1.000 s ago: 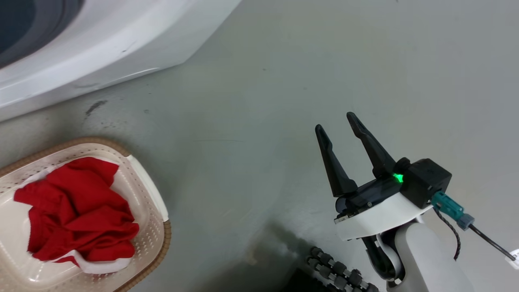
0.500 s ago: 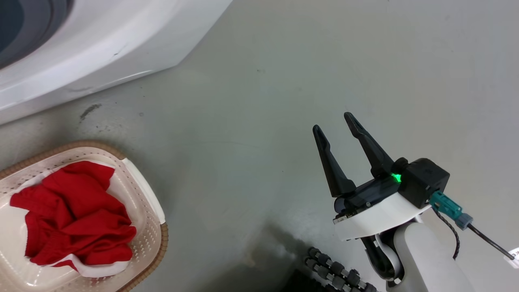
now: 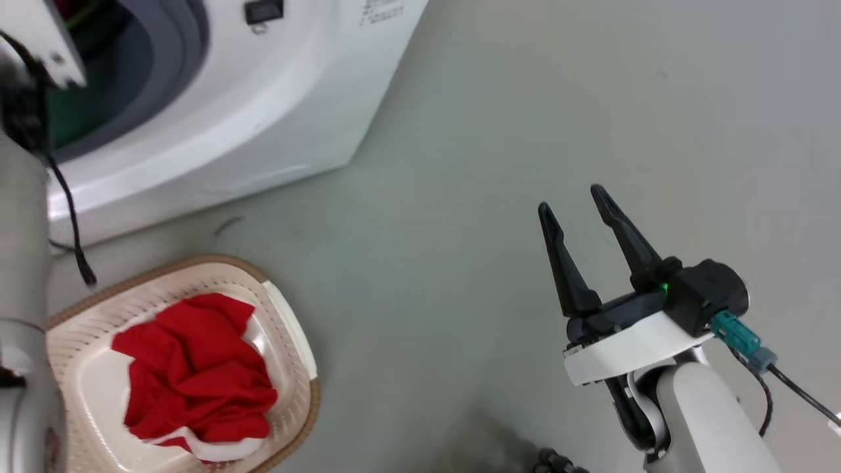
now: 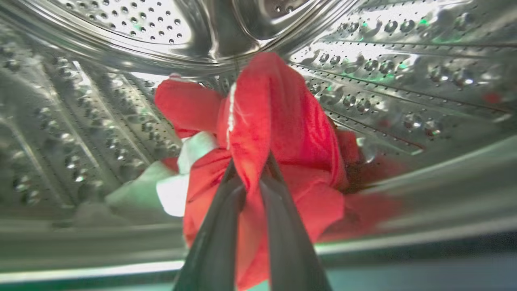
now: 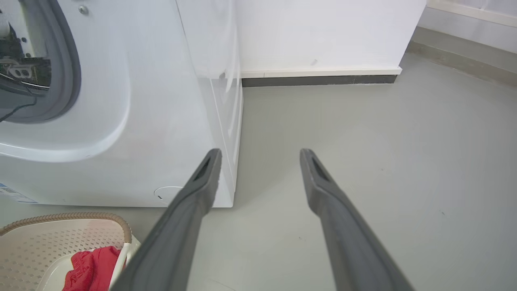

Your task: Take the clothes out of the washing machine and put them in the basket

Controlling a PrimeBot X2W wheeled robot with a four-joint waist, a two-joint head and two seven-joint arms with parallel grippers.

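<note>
The head camera has turned since a moment ago, so more of the washing machine (image 3: 263, 118) shows now. The pale left arm (image 3: 23, 263) has come into the picture at the side, reaching up to the machine's round hole. The right pincer (image 3: 572, 200) is still wide open and holds nothing. It hangs over the floor (image 3: 493, 98), well off to the right of the washing machine. The basket (image 3: 197, 263) sits on the floor just in front of the washing machine, with red clothes (image 3: 197, 368) lying in it. Inside the washing machine, the left pincer (image 4: 250, 169) is squeezed tight on a red piece of clothing (image 4: 282, 117). The cloth is pinched between the two fingers and sticks up past their tips. More red cloth and a white bit (image 4: 173, 198) lie just behind it on the shiny drum (image 4: 404, 81)
</note>
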